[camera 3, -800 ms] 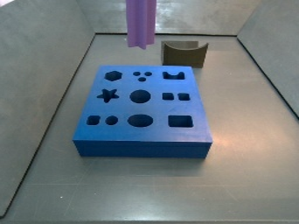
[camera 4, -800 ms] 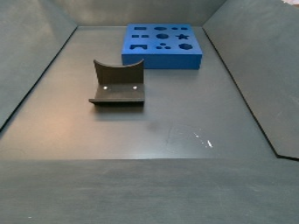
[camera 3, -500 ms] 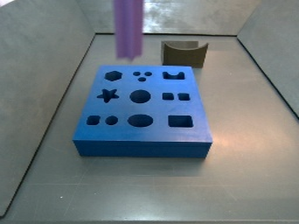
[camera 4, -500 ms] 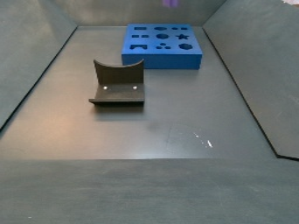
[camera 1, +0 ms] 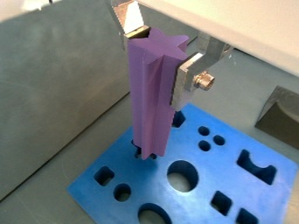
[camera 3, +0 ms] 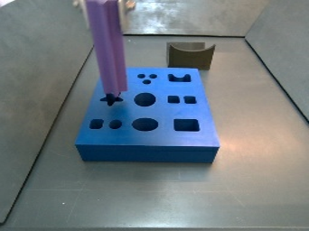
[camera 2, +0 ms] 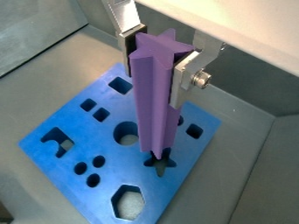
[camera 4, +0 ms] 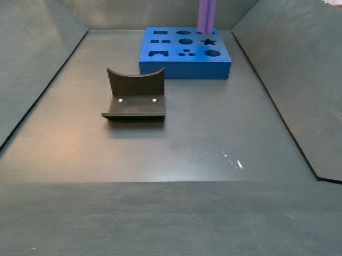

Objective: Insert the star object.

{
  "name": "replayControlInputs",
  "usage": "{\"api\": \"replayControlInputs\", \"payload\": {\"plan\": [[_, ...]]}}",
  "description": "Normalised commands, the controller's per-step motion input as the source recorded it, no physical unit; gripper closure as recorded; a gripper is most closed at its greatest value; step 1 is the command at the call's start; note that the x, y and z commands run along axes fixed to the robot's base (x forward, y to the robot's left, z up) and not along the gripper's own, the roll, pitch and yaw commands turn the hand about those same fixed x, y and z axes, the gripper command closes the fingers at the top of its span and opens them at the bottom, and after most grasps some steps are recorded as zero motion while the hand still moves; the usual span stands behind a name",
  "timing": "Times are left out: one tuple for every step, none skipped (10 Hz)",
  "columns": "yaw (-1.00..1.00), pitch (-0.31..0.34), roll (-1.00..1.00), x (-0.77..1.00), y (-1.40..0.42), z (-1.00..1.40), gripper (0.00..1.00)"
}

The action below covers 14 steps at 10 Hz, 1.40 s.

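Observation:
My gripper (camera 1: pixel 162 52) is shut on the star object (camera 1: pixel 152 96), a long lilac peg with ridged star sides. It holds the peg upright by its top end between the silver fingers (camera 2: pixel 184 74). The gripper also shows in a wrist view (camera 2: pixel 158 57) and at the top edge of one side view, and is out of frame in the other. The peg's lower end is just above the star-shaped hole (camera 2: pixel 158 163) in the blue block (camera 3: pixel 151 135). The peg (camera 3: pixel 107 50) stands over the block's left side. In a side view the peg (camera 4: pixel 209 14) rises above the block (camera 4: pixel 187 62).
The blue block has several other shaped holes, such as a round one (camera 3: pixel 145 99) beside the star hole. The dark fixture (camera 4: pixel 134 95) with a curved top stands on the grey floor apart from the block; it also shows in a side view (camera 3: pixel 191 54). Grey walls enclose the floor.
The peg has moved left from above the block's far edge and come down, so its lower end is now just above the star hole.

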Motion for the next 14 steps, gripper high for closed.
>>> {"api": "replayControlInputs", "payload": {"plan": [[-0.01, -0.019, 0.0, -0.14, 0.01, -0.09, 1.0], [-0.09, 0.0, 0.0, -0.15, 0.02, -0.19, 1.0], [-0.53, 0.046, 0.0, -0.05, 0.11, -0.28, 1.0], [-0.68, 0.066, 0.0, -0.08, 0.12, -0.31, 1.0], [-0.73, 0.034, -0.01, -0.11, 0.13, -0.24, 1.0], [-0.47, 0.0, -0.07, 0.0, 0.07, -0.18, 1.0], [-0.21, 0.0, -0.09, 0.0, 0.0, -0.18, 1.0], [-0.13, 0.0, -0.03, 0.14, -0.07, -0.21, 1.0], [-0.13, 0.0, -0.08, 0.33, -0.06, -0.21, 1.0], [-0.16, 0.0, -0.08, 0.35, -0.03, -0.24, 1.0], [-0.18, 0.0, -0.08, 0.35, 0.0, -0.28, 1.0], [-0.18, 0.0, -0.06, 0.28, 0.0, -0.36, 1.0], [-0.06, -0.066, -0.02, 0.0, 0.0, -0.59, 1.0], [0.0, -0.257, 0.0, -0.14, -0.03, -0.75, 1.0]]}}
